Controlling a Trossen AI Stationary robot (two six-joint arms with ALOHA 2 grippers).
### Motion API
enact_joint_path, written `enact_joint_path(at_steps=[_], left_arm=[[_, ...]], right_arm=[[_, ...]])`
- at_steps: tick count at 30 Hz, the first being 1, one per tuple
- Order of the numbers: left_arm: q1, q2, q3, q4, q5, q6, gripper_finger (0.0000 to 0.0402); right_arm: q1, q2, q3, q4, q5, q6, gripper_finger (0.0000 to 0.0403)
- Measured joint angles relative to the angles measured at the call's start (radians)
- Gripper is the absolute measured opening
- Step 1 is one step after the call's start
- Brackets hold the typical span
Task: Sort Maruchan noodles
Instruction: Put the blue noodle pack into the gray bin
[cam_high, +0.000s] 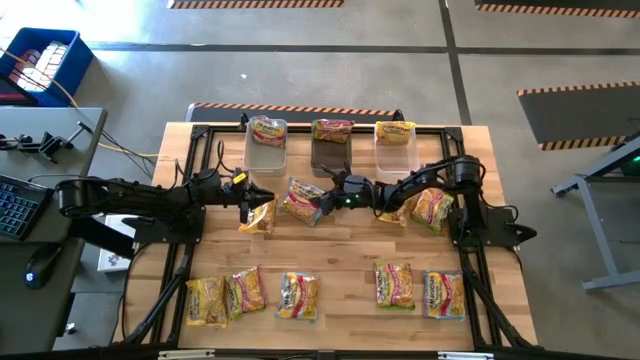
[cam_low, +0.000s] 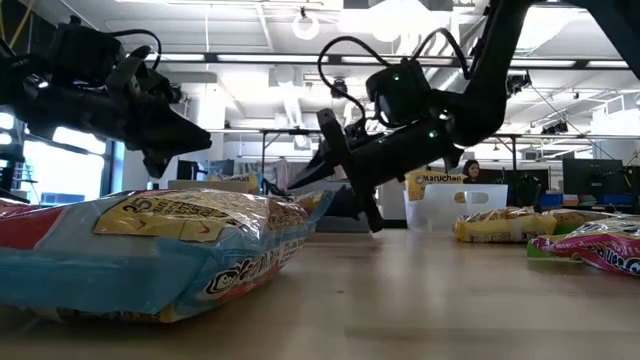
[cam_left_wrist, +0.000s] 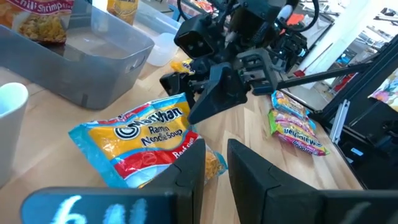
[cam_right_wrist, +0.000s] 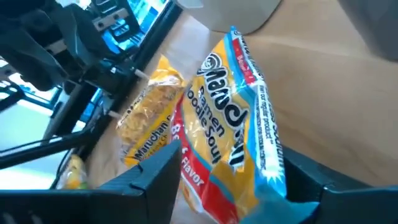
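Observation:
A yellow Maruchan packet (cam_high: 260, 218) lies left of centre, and my left gripper (cam_high: 248, 207) is nearly shut above it. Just to its right lies a yellow packet with blue and red edges (cam_high: 300, 200), flat on the wood. My right gripper (cam_high: 322, 200) is open and reaches it from the right. In the right wrist view its fingers stand on either side of this packet (cam_right_wrist: 230, 118); whether they touch it I cannot tell. The left wrist view shows the same packet (cam_left_wrist: 143, 134) and the right gripper behind it. My left gripper (cam_left_wrist: 216, 171) holds nothing, and wood shows between the two fingers. The fingers point nearly level above the yellow packet. The packet is out of sight in that view, and lies on the table (cam_right_wrist: 149, 121).
Three tubs (cam_high: 266, 152) (cam_high: 332, 155) (cam_high: 396, 152) line the far edge, each with a packet on top. More packets (cam_high: 432, 208) lie under the right arm. Several lie along the near edge (cam_high: 225, 297) (cam_high: 298, 296) (cam_high: 394, 285) (cam_high: 442, 293). Bare wood lies between the rows.

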Motion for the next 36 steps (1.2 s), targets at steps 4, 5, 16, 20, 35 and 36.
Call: enact_joint_path(at_steps=[4,5,16,20,35,36], left_arm=[[0.0,0.0,0.0,0.0,-0.042,-0.028,0.0061],[0.0,0.0,0.001,0.001,-0.055,-0.028,0.0061],[0.002,0.0,0.132,-0.152,0.011,0.039,0.0061],[0.001,0.0,0.23,-0.37,0.031,0.128,0.0061],[-0.061,0.026,0.526,-0.923,0.058,0.434,0.0131],[-0.066,0.033,0.534,-0.924,0.057,0.436,0.0144]], right_arm=[[0.003,0.003,0.032,-0.077,0.013,-0.049,0.0176],[0.005,0.003,0.045,-0.109,0.019,-0.073,0.0162],[0.062,0.003,0.211,-0.289,0.006,-0.465,0.0009],[0.077,0.003,0.269,-0.363,-0.035,-0.616,0.001],[0.097,0.003,0.352,-0.482,-0.093,-0.862,0.0],[0.097,0.003,0.352,-0.482,-0.093,-0.867,0.0]])
